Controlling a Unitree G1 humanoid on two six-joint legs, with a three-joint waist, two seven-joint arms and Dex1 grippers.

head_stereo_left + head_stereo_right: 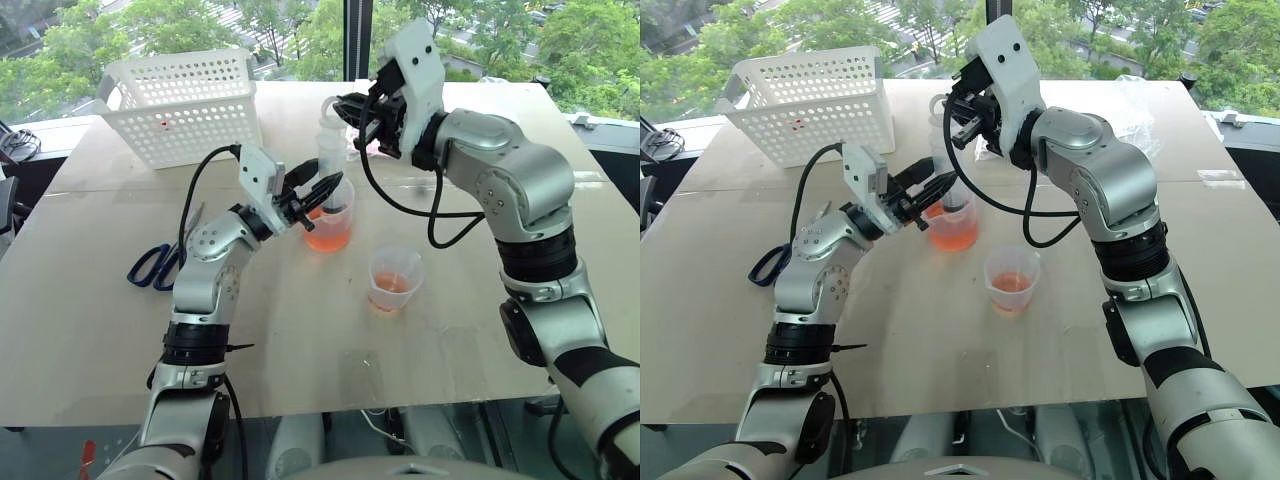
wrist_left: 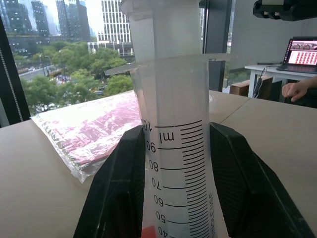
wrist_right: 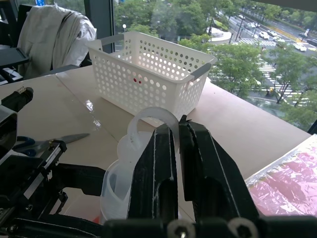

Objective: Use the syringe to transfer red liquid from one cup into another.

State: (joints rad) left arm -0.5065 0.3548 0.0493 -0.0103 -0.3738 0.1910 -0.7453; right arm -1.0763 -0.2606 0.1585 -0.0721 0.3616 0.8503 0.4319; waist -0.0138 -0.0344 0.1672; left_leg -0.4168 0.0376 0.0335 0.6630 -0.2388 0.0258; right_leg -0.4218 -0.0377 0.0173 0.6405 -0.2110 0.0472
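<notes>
A pale worktop [image 1: 90,330] stands before tall windows, with two robot arms meeting over its middle. The syringe [image 1: 332,150] stands upright with its lower end inside the taller cup [image 1: 330,222], which holds orange-red liquid [image 1: 328,236] in its lower part. The left end effector [image 1: 314,192] pinches the syringe barrel between its two black fingers [image 2: 119,193], just above the cup rim; the printed scale faces the left wrist camera. The right end effector [image 1: 352,112], its fingers pressed together, pinches the ring at the top of the plunger [image 3: 151,121], above the barrel.

The shorter cup [image 1: 394,281] stands near the taller one, on the robot's right and closer to the robot, with a shallow layer of the same liquid. The two cups are apart, with bare worktop between them.

A white perforated basket [image 1: 185,105] sits by the far left edge. Blue-handled scissors [image 1: 157,266] lie to the left of the left arm. A clear packet with pink contents [image 2: 89,134] lies at the far side near the window. The near half of the worktop is open room.
</notes>
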